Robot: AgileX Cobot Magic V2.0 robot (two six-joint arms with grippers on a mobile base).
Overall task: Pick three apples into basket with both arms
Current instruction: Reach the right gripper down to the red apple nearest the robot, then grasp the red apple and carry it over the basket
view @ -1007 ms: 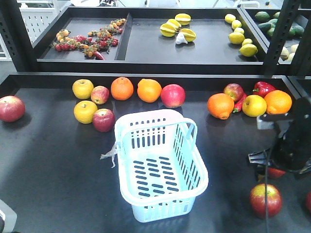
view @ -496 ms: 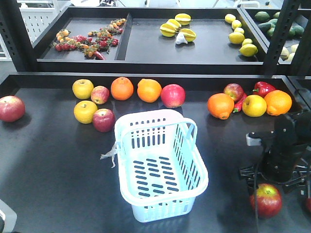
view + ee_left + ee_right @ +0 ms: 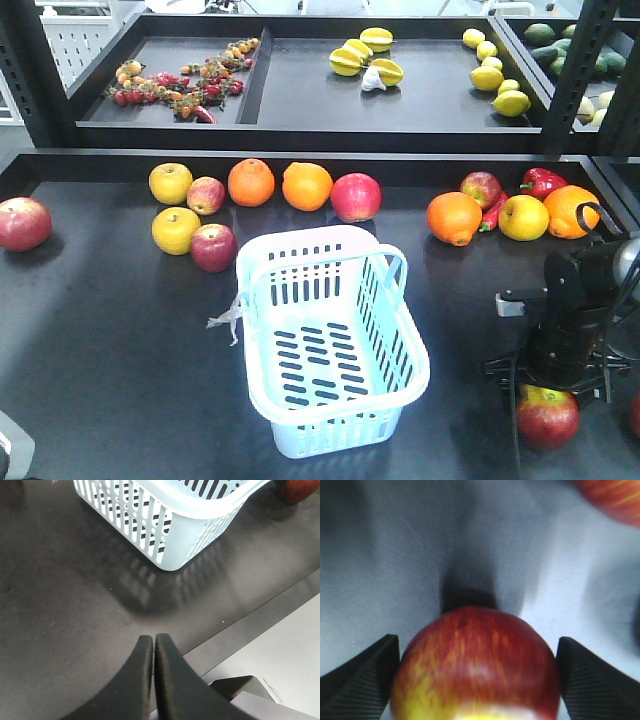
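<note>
The basket (image 3: 330,437) stands mid-counter (image 3: 100,340). Behind it, two oranges (image 3: 251,182) lie side by side, with an apple (image 3: 356,197) to their right. At front right, another apple (image 3: 547,417) sits on the counter between the jaws of the right arm (image 3: 572,310).

This looks like a mock greengrocer's stall set up for testing rather than a real shop. Beyond the right arm (image 3: 575,320), a black display tray (image 3: 100,330) holds loose oranges (image 3: 251,182) and a red pepper (image 3: 540,181) along its back edge. Further off, a raised second tier (image 3: 300,95) carries lemons (image 3: 487,77) and starfruit (image 3: 347,62) between dark metal uprights (image 3: 580,70). Left of the arm sits a pale shopping basket (image 3: 330,330). Far beyond to the left stands a white perforated cabinet (image 3: 75,45).
</note>
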